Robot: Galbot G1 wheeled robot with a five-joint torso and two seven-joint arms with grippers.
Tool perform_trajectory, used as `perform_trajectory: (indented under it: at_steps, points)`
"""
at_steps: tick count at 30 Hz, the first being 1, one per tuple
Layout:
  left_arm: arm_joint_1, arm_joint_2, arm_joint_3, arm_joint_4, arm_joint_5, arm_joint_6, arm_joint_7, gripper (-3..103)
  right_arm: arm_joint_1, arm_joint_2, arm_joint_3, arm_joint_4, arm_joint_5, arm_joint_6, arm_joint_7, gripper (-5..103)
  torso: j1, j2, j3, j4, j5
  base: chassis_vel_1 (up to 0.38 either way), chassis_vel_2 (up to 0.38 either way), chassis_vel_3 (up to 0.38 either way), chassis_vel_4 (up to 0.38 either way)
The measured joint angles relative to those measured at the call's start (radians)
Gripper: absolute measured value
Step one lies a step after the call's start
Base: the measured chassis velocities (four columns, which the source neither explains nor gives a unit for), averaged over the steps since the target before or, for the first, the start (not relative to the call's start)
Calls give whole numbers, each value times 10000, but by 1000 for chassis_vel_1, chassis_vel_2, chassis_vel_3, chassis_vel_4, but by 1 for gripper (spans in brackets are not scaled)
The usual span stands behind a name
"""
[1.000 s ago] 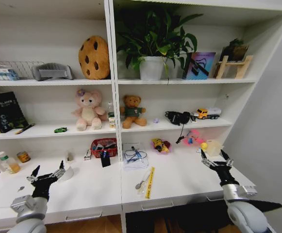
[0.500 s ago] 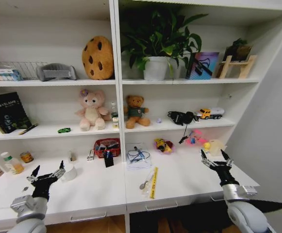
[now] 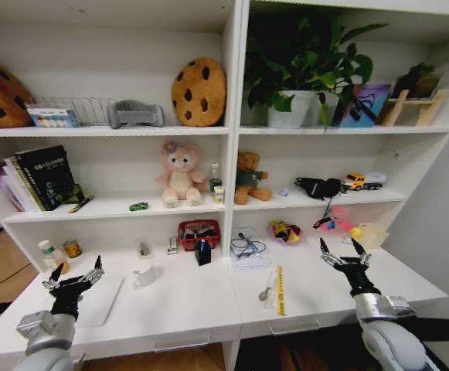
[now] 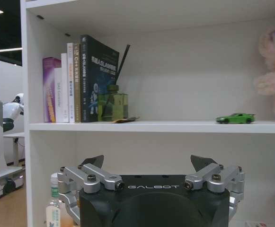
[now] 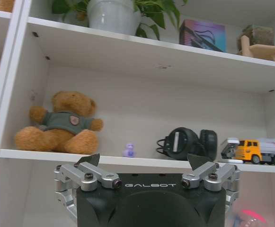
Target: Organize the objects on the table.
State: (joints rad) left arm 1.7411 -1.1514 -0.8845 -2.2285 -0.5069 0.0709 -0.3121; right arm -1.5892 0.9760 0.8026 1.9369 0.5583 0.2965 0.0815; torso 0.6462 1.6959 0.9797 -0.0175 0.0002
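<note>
Fingers spread wide — left gripper (image 3: pixel 76 277), right gripper (image 3: pixel 343 252) — holding nothing.

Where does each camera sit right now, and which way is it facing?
Head: high, looking forward and down at the table and shelves; left tool and right tool show, open.
Left wrist: behind its tool, facing the green toy car.
Right wrist: behind its tool, facing the brown bear.
Shared: the head view shows car and bear.

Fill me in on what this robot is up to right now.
Nothing is being handled. The left gripper and the right gripper both hover open and empty over the white desk. The yellow strip, red basket and the other clutter lie untouched, and the green toy car sits on the shelf above.
</note>
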Motion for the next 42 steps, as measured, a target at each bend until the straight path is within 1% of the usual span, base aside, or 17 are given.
perform_trajectory:
  at_steps: [1,2,5,7,8,10,11,13,15,18,19,21,23,25,27,32,42]
  points:
    - [0,0,1,0,-1,0,0,100,0,0,1,0,0,1,1,100,-2,1,-1,-3,-8,232,233,-222,-220]
    - [0,0,1,0,0,0,0,100,0,0,0,0,0,1,1,100,-3,1,-2,-2,2,197,233,-220,-213]
    - [0,1,2,0,0,0,0,100,0,-1,1,0,0,1,1,100,-2,0,-1,-2,-6,212,201,-224,-194]
    - [0,0,3,0,0,0,0,100,0,0,0,0,0,1,0,100,-2,0,0,-1,5,182,183,-203,-185]
    - [0,0,3,0,0,0,0,100,0,0,0,0,0,1,0,100,-2,0,0,-1,5,158,170,-180,-185]
    - [0,0,3,0,0,0,0,100,0,-1,0,0,0,2,2,100,-2,-1,-1,-1,-7,168,154,-134,-171]
    - [0,1,3,0,0,1,0,100,0,-1,1,0,0,2,1,100,-3,0,-1,-3,2,178,164,-150,-169]
    - [0,0,4,0,0,1,0,100,0,-1,0,0,0,2,1,100,-2,0,-1,-4,4,168,164,-164,-168]
    - [0,0,4,0,0,3,1,100,0,-1,1,0,0,2,2,100,-3,0,-1,-4,-8,139,153,-169,-140]
    - [0,0,4,0,0,3,1,100,0,-1,0,0,0,2,2,100,-2,0,-1,-2,6,188,170,-169,-172]
    - [0,0,3,0,0,3,0,100,1,-1,0,0,0,2,1,100,0,-1,0,3,0,214,179,-160,-177]
    - [0,0,3,0,0,3,1,100,0,-1,0,0,0,2,1,100,-1,-1,-1,1,-6,188,179,-160,-167]
    - [0,0,3,0,0,4,0,100,0,-1,1,0,0,2,1,100,-4,1,-2,-3,-5,162,184,-149,-156]
    - [0,1,2,0,0,3,0,100,0,-1,0,0,0,2,0,100,0,-1,0,1,-1,147,125,-156,-119]
    - [0,1,2,0,0,3,0,100,0,-1,0,1,0,2,0,100,-3,1,-2,-2,-9,36,49,-49,-73]
    - [0,0,2,0,0,3,0,100,0,-1,0,0,0,2,1,100,-1,0,0,-3,2,7,6,-3,-12]
    - [0,0,2,0,0,3,0,100,0,-1,0,0,0,2,2,100,0,0,0,0,-2,0,0,0,0]
